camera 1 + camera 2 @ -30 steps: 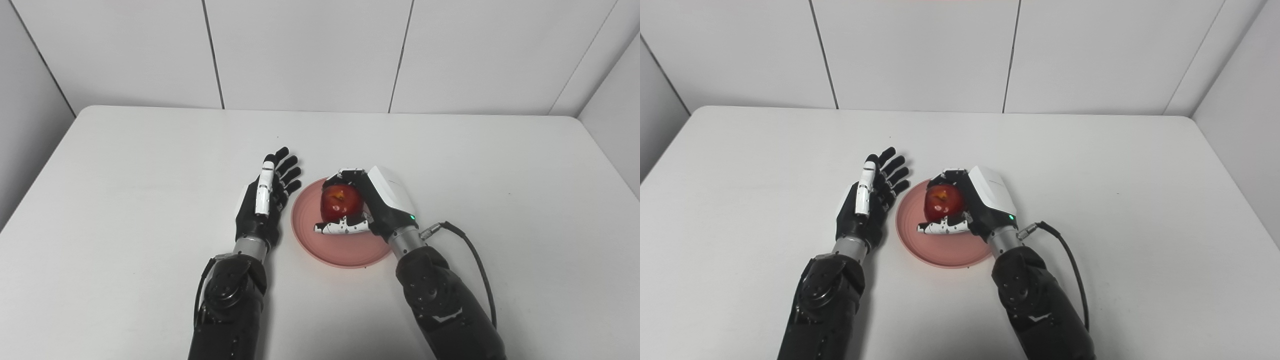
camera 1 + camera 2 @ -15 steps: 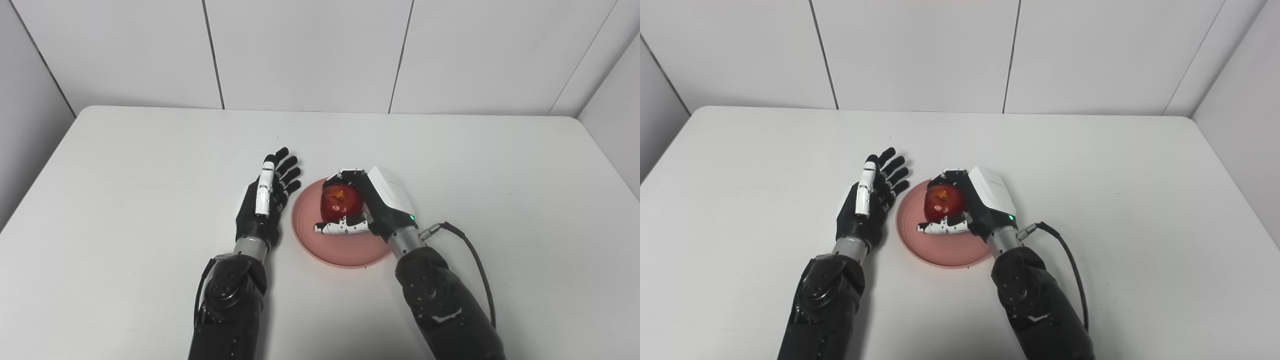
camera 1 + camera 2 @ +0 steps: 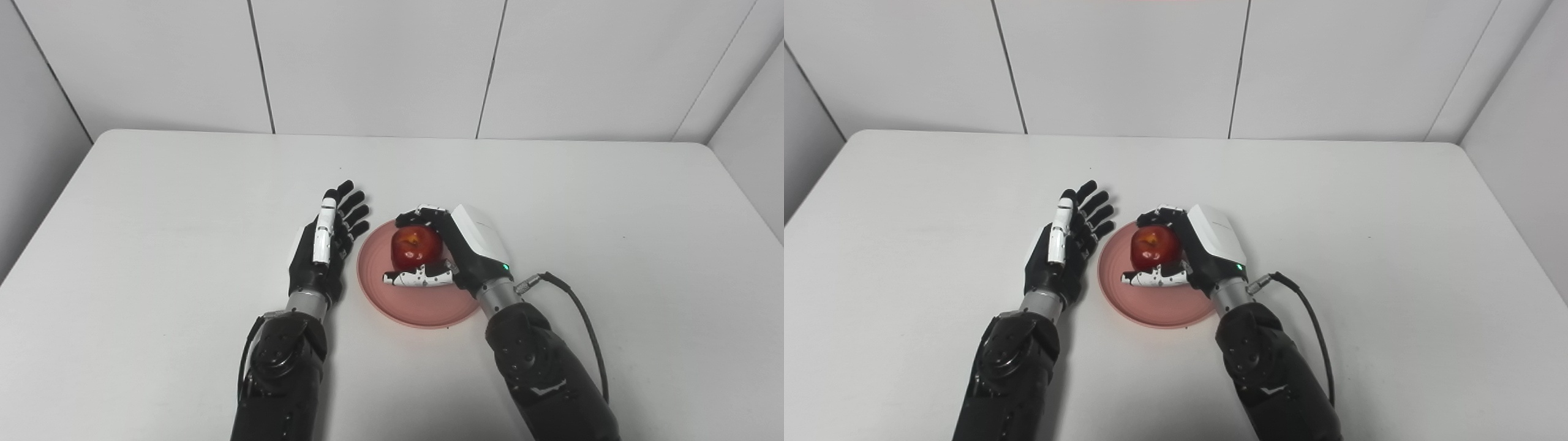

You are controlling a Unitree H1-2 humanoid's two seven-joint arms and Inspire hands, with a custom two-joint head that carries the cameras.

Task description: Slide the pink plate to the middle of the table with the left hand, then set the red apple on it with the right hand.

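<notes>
The red apple [image 3: 416,247] sits over the pink plate [image 3: 422,303], in the plate's far half, with the right hand [image 3: 456,251] wrapped round it from the right. The dark fingers [image 3: 422,215] curl over the apple's far side and the white thumb [image 3: 416,278] lies along its near side, so the hand looks to be cupping the fruit; from here I cannot tell whether the grip is firm or already slack, nor whether the apple rests on the plate. The plate lies flat near the middle of the white worktop [image 3: 184,202]. Just to its left the left hand [image 3: 324,245] is spread open, palm turned toward the plate, holding nothing, its fingertips close beside the rim. A black cable [image 3: 582,324] loops out from the right wrist across the worktop.
</notes>
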